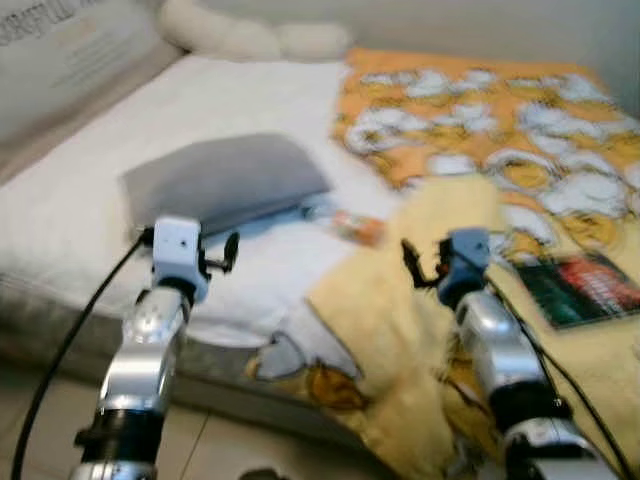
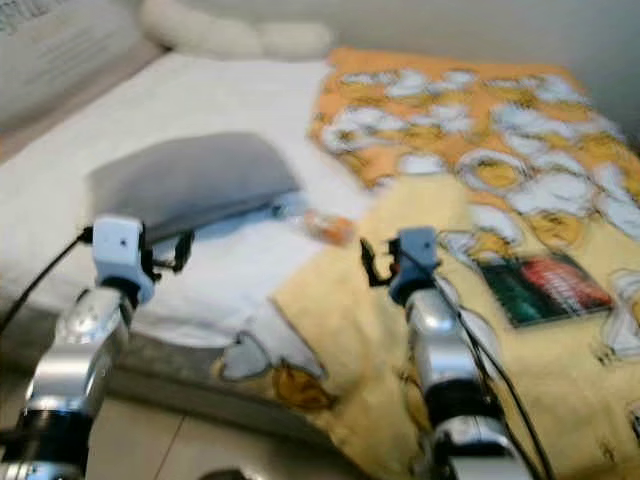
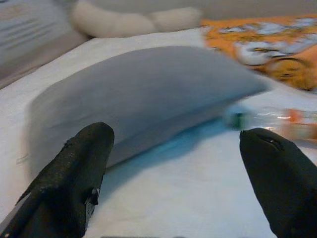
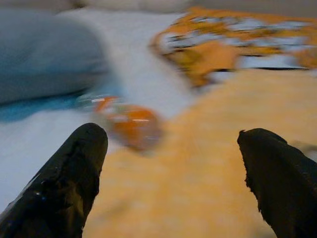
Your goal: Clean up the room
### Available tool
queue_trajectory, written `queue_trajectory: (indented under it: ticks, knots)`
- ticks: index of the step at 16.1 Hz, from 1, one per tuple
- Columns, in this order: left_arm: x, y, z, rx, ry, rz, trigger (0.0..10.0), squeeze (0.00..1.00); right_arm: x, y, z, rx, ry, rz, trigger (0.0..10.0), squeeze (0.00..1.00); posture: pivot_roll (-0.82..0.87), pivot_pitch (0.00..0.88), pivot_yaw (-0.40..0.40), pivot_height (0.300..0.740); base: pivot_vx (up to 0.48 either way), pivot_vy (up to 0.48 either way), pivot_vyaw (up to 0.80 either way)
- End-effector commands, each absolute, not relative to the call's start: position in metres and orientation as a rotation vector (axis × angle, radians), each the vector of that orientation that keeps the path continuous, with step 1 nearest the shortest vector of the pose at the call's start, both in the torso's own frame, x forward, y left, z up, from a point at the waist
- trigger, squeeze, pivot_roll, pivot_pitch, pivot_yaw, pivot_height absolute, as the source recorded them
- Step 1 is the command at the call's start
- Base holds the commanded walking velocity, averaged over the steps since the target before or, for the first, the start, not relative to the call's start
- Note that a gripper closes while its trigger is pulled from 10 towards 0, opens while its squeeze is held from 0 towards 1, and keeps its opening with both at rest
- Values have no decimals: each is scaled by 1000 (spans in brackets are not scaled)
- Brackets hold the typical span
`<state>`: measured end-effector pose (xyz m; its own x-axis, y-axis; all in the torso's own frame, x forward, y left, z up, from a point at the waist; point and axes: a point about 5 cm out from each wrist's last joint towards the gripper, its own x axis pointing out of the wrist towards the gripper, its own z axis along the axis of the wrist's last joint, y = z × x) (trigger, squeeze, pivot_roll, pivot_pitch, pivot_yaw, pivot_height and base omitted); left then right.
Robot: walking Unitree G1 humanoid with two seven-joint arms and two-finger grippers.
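Orange-labelled clear plastic bottle [image 1: 345, 225]: lying on its side on the white bed sheet [image 1: 250, 95], between the grey rectangular pillow [image 1: 225, 180] and the pale yellow fleece blanket [image 1: 400, 300]. Touched by neither gripper.

Head views (stereo pair, blurred):
- Grey pillow flat on the white sheet, on the robot's left half of the bed.
- Orange blanket with white cartoon pattern [image 1: 480, 110] spread over the far right of the bed; yellow blanket in front of it, draped over the near edge of the mattress.
- Dark green and red glossy booklet [image 1: 580, 288] lying on the yellow blanket, right of the right arm.
- Cream bolster cushion [image 1: 250, 38] at the head of the bed.
- Left gripper [image 1: 222, 255] raised over the near edge of the sheet, just in front of the grey pillow.
- Right gripper [image 1: 415, 262] raised over the yellow blanket, pointing toward the bottle, near it but apart.
- Pale tiled floor [image 1: 40, 400] below the mattress edge.

Left wrist view:
- Left gripper [image 3: 178, 198] spread wide, holding nothing; both black fingers [image 3: 74, 178] above the white sheet.
- Grey pillow [image 3: 143, 94] straight ahead between the fingers; bottle [image 3: 277, 119] beside the pillow's corner, blurred.

Right wrist view:
- Right gripper [image 4: 173, 193] spread wide, holding nothing.
- Bottle [image 4: 126, 121] ahead between the fingers, at the border of white sheet and yellow blanket [image 4: 223, 148]; heavily blurred, cap end not discernible.
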<state>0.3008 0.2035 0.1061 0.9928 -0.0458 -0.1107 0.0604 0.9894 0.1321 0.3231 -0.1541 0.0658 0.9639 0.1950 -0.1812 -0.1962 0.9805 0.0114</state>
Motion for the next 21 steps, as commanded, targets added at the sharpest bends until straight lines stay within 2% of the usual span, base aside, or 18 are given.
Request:
queue_trajectory:
  ticks: [1,3,8,12,13,16,21]
  knots:
    - [301,205,106,136,114,-51,10000,0,324,-146,70,-21,173,234,10000,0,-17,0,28,740,368,0,800]
    - [301,204,106,138,115,-54,10000,0,324,-147,69,-16,172,227,10000,0,-15,0,28,740,368,0,800]
    - [300,203,105,144,120,-61,10000,0,325,-151,70,24,178,202,10000,0,-12,0,28,740,363,0,0]
    - [298,194,105,214,133,-123,10000,0,326,-160,77,38,166,217,10000,12,10,0,15,740,0,0,0]
    - [295,191,106,229,128,-143,10000,0,325,-164,79,30,167,227,10000,1000,17,0,12,740,0,0,0]
    - [286,190,108,276,141,-189,10000,0,321,-179,77,-70,262,281,10000,1000,16,0,23,740,0,0,0]
    - [293,179,119,352,189,-485,10000,0,354,-201,90,-274,435,336,10000,1000,33,0,41,740,0,0,0]
